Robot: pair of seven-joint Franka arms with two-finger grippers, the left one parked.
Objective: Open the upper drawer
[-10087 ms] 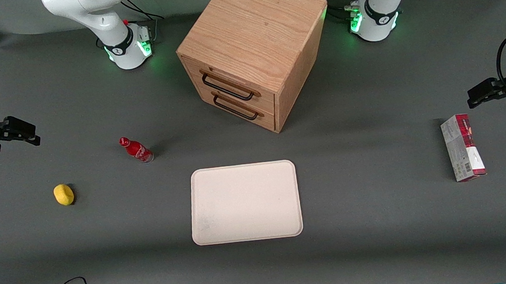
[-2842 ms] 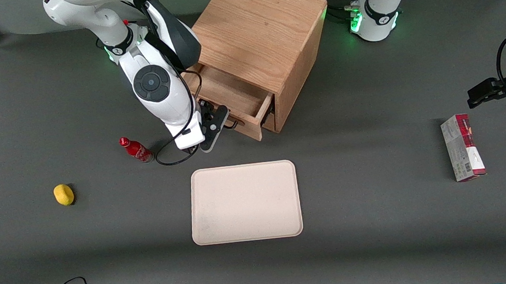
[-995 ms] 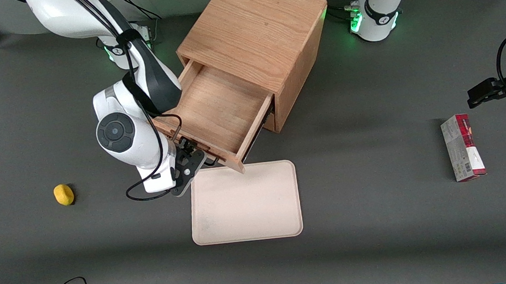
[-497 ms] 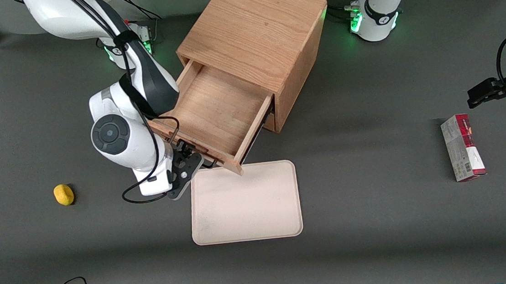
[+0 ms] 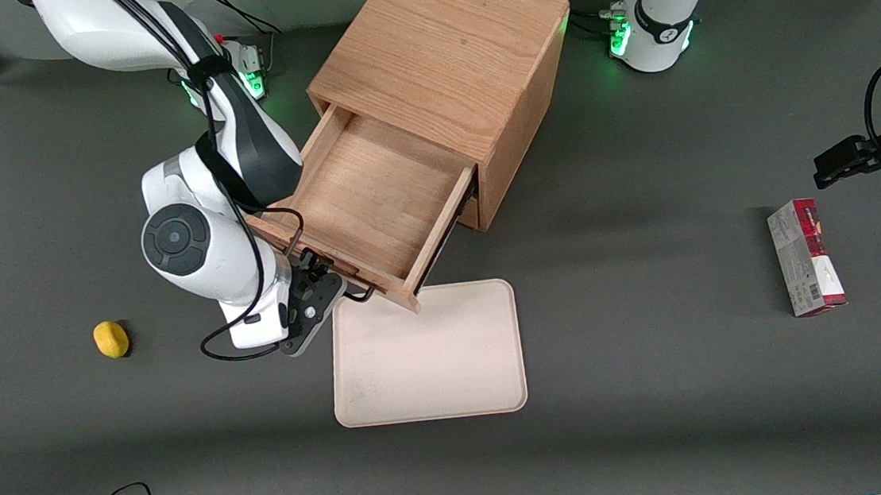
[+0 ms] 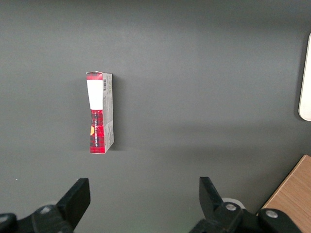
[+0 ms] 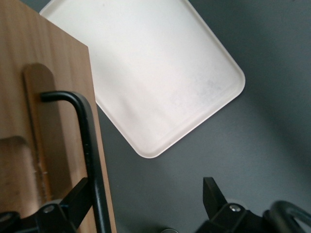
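Light oak cube-shaped wooden cabinet (image 5: 448, 39) with wavy grain, its upper drawer (image 5: 372, 197) the same warm oak inside, thin black wire handle (image 7: 90, 145). Black two-finger gripper (image 5: 315, 289) on a white arm. Cream rectangular plastic tray (image 5: 427, 354), yellow lemon-like lump (image 5: 110, 339), red, white and grey carton (image 5: 805, 257), all on a dark grey table mat (image 5: 660, 388).

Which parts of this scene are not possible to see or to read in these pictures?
- Bottom drawer: in the front view, covered by the pulled-out upper drawer.
- Black handle: in the front view, mostly under the gripper, which is open at the drawer's front; the right wrist view cuts it off at the edge.
- Print on the red box: too small in both views.
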